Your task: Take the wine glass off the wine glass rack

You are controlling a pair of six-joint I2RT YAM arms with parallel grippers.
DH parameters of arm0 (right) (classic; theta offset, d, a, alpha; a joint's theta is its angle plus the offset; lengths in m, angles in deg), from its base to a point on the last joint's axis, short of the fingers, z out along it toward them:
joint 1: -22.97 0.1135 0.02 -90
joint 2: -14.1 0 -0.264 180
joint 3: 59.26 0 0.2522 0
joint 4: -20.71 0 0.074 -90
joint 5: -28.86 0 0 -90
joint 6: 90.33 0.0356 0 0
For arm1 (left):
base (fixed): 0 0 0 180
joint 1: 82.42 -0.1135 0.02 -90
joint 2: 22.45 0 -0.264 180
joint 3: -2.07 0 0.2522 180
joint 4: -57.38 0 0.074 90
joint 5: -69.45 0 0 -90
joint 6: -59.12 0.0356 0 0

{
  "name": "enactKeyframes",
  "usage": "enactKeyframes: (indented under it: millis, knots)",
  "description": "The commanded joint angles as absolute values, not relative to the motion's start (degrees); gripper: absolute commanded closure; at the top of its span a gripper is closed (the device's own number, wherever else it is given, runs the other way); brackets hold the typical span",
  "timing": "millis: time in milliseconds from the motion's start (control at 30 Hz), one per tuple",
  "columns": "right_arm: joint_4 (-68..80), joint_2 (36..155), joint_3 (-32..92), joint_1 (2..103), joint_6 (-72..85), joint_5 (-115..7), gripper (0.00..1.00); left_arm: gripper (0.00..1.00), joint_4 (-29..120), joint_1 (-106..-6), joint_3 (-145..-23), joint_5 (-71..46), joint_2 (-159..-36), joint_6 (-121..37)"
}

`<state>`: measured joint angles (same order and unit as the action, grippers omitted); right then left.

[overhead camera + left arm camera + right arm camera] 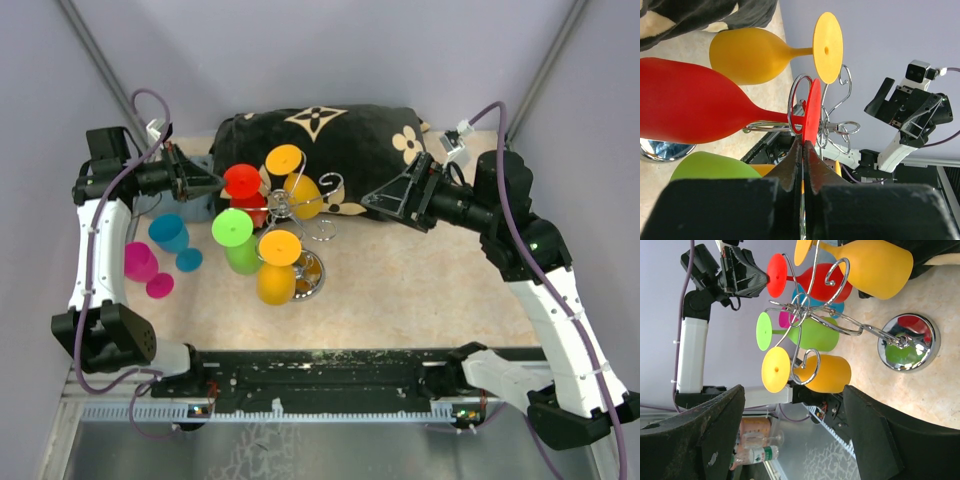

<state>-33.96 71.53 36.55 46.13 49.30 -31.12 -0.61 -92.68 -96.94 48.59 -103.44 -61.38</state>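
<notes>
The silver wire wine glass rack [292, 207] stands mid-table on a round mirror base [309, 277]. Upside down on it hang a red wine glass [243, 184], a green one [233, 231] and two orange ones [280, 250]. My left gripper [218, 184] is at the red glass's foot. In the left wrist view its jaws [804, 142] are pinched on the rim of the red foot disc [813, 112], whose stem still sits in a rack loop. My right gripper [374, 200] is open and empty, right of the rack; its wrist view [794, 390] shows the rack [815, 320] ahead.
A blue glass [170, 236] and a magenta glass [141, 263] stand on the table left of the rack. A black cushion with cream flower prints [330, 135] lies behind the rack. Grey walls close in on three sides.
</notes>
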Motion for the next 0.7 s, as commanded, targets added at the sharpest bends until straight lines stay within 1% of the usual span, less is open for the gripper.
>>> enactKeyframes:
  millis: [0, 667]
  knots:
    - [-33.29, 70.21, 38.51, 46.44, 48.53, -31.65, 0.21, 1.0, 1.7, -92.35, -97.95, 50.48, -102.27, -62.95]
    - [-33.2, 69.8, 37.82, 46.44, 48.95, -32.23, 0.21, 1.0, 4.02, -93.9, -102.14, 51.08, -104.87, -69.57]
